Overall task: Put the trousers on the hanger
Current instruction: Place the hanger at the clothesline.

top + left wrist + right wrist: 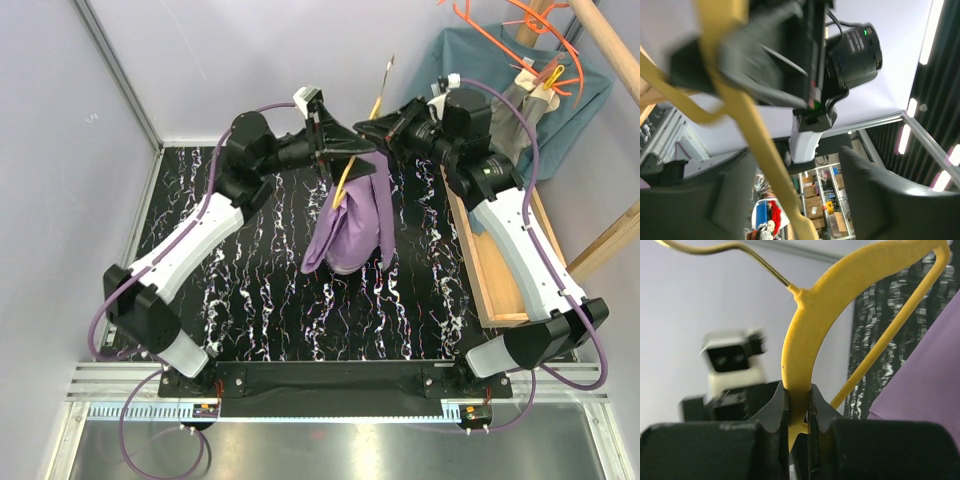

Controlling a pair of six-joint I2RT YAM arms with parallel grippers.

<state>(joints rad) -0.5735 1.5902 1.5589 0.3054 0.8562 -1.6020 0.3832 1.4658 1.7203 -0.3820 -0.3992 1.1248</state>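
The yellow hanger [347, 172] is held upright above the table's far middle, its hook pointing up. The lilac trousers [355, 225] hang draped from it, the lower end bunched on the black marbled table [260, 300]. My right gripper [385, 128] is shut on the hanger's curved shoulder; the right wrist view shows the jaws [797, 402] pinching the hanger [805, 330], with trousers cloth [930, 380] at the right. My left gripper [338, 152] is at the hanger's other side. In the left wrist view its fingers [890, 200] stand wide apart with the hanger arm [765, 150] passing between them.
A wooden tray [490, 270] lies along the table's right side under my right arm. Behind it a teal shirt [480, 70] and a small grey garment [520, 95] hang from orange hangers [510, 25] on a wooden rail [610, 50].
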